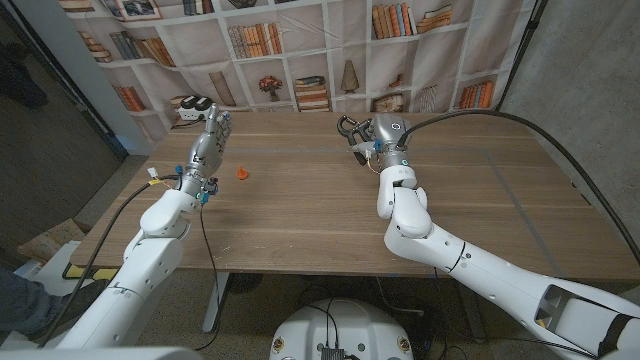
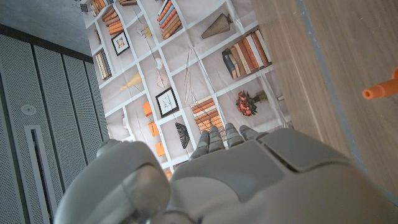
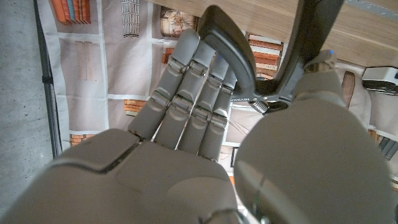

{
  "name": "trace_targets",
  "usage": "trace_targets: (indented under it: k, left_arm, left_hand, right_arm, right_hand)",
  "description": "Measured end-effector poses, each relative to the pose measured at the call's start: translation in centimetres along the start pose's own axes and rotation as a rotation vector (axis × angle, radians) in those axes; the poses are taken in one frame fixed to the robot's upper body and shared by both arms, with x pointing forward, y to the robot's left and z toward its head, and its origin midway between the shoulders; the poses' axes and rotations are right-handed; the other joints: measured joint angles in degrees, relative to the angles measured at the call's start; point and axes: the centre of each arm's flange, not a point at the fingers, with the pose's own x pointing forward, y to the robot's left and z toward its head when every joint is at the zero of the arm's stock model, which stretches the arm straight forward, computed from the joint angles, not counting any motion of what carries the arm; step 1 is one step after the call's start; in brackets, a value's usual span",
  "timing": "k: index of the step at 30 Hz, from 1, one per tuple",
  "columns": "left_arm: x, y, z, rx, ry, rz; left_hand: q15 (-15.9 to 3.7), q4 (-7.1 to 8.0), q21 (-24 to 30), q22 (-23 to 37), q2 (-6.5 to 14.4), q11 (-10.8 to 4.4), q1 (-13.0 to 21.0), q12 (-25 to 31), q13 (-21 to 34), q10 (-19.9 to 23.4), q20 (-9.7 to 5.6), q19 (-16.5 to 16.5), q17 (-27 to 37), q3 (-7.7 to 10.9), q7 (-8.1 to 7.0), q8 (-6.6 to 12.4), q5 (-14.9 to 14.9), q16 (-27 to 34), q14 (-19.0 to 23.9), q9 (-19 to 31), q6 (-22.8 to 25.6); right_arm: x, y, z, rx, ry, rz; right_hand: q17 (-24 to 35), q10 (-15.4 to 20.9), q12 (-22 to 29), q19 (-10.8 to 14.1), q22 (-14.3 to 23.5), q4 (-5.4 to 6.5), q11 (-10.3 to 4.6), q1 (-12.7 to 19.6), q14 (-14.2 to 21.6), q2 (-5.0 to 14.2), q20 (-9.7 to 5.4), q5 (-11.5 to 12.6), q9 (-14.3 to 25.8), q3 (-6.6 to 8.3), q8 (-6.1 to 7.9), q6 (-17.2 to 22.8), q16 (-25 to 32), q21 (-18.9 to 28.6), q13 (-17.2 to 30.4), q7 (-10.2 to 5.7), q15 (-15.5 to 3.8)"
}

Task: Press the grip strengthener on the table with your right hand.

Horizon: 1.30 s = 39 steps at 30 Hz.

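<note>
Bookshelf backdrop (image 1: 300, 40) | right hand (image 1: 368, 135) grips grip strengthener (image 3: 273, 68) | orange piece (image 1: 242, 173), maybe peg, near

table (image 1: 300, 210): matt wood grain | grip strengthener (image 3: 233, 56): smooth dark handles, metal spring | right hand (image 3: 205, 124): smooth grey plastic

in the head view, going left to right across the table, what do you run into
left hand, standing up with its fingers apart and nothing in it → small orange piece lying on the wooden table → right hand, gripping the grip strengthener
</note>
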Motion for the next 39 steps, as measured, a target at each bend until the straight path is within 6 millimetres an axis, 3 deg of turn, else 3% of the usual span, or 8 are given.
trace_targets:
  k: [11, 16, 30, 39]
  left_arm:
    - [-0.21, -0.14, -0.03, 0.000, 0.009, 0.005]
    - [-0.30, -0.11, 0.01, 0.003, 0.014, 0.009]
    - [-0.25, -0.24, 0.15, 0.008, 0.016, 0.003]
    - [-0.31, -0.28, 0.12, 0.011, 0.018, 0.001]
  left_hand:
    - [0.00, 0.00, 0.0, 0.0, -0.3, 0.00, 0.8, 0.0, 0.0, 0.0, 0.00, 0.0, 0.0, 0.00, 0.00, 0.00, 0.0, 0.0, 0.0, 0.0, 0.0]
    - [0.00, -0.16, 0.0, 0.0, -0.3, 0.00, 0.7, 0.0, 0.0, 0.0, 0.00, 0.0, 0.0, -0.16, 0.00, 0.00, 0.0, 0.0, 0.0, 0.0, 0.0]
    - [0.00, -0.16, 0.0, 0.0, -0.3, 0.00, 0.7, 0.0, 0.0, 0.0, 0.00, 0.0, 0.0, -0.16, 0.00, 0.00, 0.0, 0.0, 0.0, 0.0, 0.0]
    - [0.00, -0.16, 0.0, 0.0, 0.5, 0.00, 0.7, 0.0, 0.0, 0.0, 0.00, 0.0, 0.0, -0.16, 0.00, 0.00, 0.0, 0.0, 0.0, 0.0, 0.0]
  right_arm:
    - [0.29, -0.36, 0.00, -0.007, -0.005, -0.011]
    - [0.41, -0.46, -0.06, -0.011, -0.005, -0.013]
    - [0.57, -0.56, -0.13, -0.034, -0.003, -0.007]
    - [0.56, -0.58, -0.09, -0.050, 0.001, -0.001]
  right_hand:
    - [-0.3, -0.8, -0.9, -1.4, -1.0, 0.43, -0.77, -1.0, -0.8, 0.98, 0.24, 0.0, 0.1, -0.43, -1.14, -1.0, -1.2, 0.0, 0.1, -0.55, -0.84]
    - [-0.1, -1.4, -1.3, -3.4, -1.5, 0.57, -1.15, -1.7, -2.0, 1.67, 0.72, 0.0, 0.3, -0.57, -1.76, -2.0, -2.7, 0.0, 0.6, -0.65, -2.03]
    - [-0.8, -4.7, -3.1, -8.2, -2.7, 0.98, -0.27, -3.2, -4.8, 3.24, 2.26, 0.0, 0.3, -0.98, -3.36, -5.0, -6.2, -0.7, 0.8, -0.15, -4.84]
    - [-0.8, -5.0, -3.4, -8.8, -2.9, 0.97, -0.02, -3.6, -5.6, 3.61, 2.49, 0.2, 0.3, -0.98, -3.45, -5.3, -6.6, -0.7, 0.8, 0.03, -5.03]
